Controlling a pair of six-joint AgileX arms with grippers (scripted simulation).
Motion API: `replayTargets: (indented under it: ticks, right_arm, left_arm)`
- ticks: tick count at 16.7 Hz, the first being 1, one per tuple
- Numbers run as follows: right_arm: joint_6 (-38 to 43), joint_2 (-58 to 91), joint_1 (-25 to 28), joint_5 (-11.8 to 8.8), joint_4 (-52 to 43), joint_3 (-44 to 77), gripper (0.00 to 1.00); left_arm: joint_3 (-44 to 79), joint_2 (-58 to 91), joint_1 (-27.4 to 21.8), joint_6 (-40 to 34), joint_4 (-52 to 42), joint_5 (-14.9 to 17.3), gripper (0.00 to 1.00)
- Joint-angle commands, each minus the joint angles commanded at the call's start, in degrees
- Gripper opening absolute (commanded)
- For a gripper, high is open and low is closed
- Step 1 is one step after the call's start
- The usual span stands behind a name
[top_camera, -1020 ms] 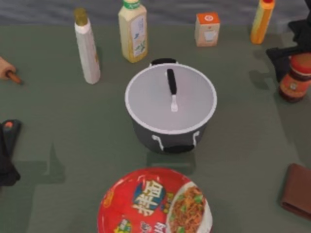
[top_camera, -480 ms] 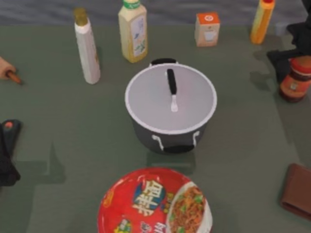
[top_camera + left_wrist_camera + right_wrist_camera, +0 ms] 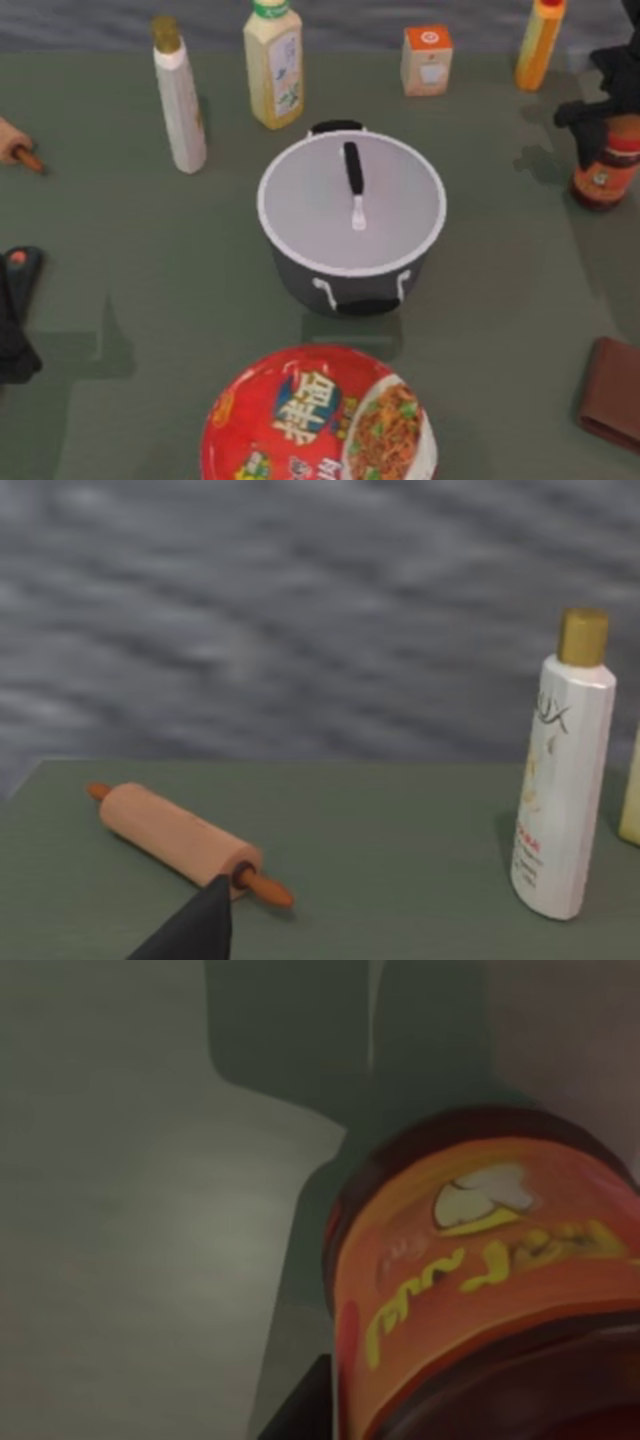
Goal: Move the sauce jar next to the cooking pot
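Observation:
The sauce jar (image 3: 601, 178), dark red-brown with an orange-red label, stands at the table's far right edge. My right gripper (image 3: 603, 128) is down over its red lid, shut on it. In the right wrist view the sauce jar (image 3: 480, 1270) fills the lower right of the picture, and one dark finger (image 3: 305, 1410) lies against its side. The other finger is hidden. The cooking pot (image 3: 350, 215), dark grey with a pale lid and black handles, sits at the table's middle, well left of the jar. My left gripper (image 3: 12, 335) is parked open at the left edge.
Along the back stand a white bottle (image 3: 179, 95), a cream bottle (image 3: 274, 65), a small orange-and-white box (image 3: 426, 60) and a tall orange bottle (image 3: 539, 42). A red noodle bowl (image 3: 318, 415) sits at the front, a brown wallet (image 3: 612, 392) front right, a rolling pin (image 3: 185, 842) far left.
My right gripper has come down over the jar's lid, now covering it. The jar has shifted very slightly to the left. The left arm has not moved.

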Motion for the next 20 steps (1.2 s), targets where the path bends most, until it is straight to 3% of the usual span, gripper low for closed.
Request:
replayTargets:
  ticks: [2, 3, 13, 20]
  right_arm:
    - [0.0, 0.0, 0.0, 0.0, 0.0, 0.0, 0.02]
    - [0.0, 0.0, 0.0, 0.0, 0.0, 0.0, 0.0]
    - [0.1, -0.8, 0.0, 0.0, 0.0, -0.8, 0.0]
    - [0.3, -20.0, 0.7, -0.3, 0.8, -20.5, 0.0]
  left_arm:
    - [0.0, 0.0, 0.0, 0.0, 0.0, 0.0, 1.0]
    - [0.0, 0.0, 0.0, 0.0, 0.0, 0.0, 1.0]
    - [0.0, 0.0, 0.0, 0.0, 0.0, 0.0, 1.0]
    - [0.0, 0.0, 0.0, 0.0, 0.0, 0.0, 1.0]
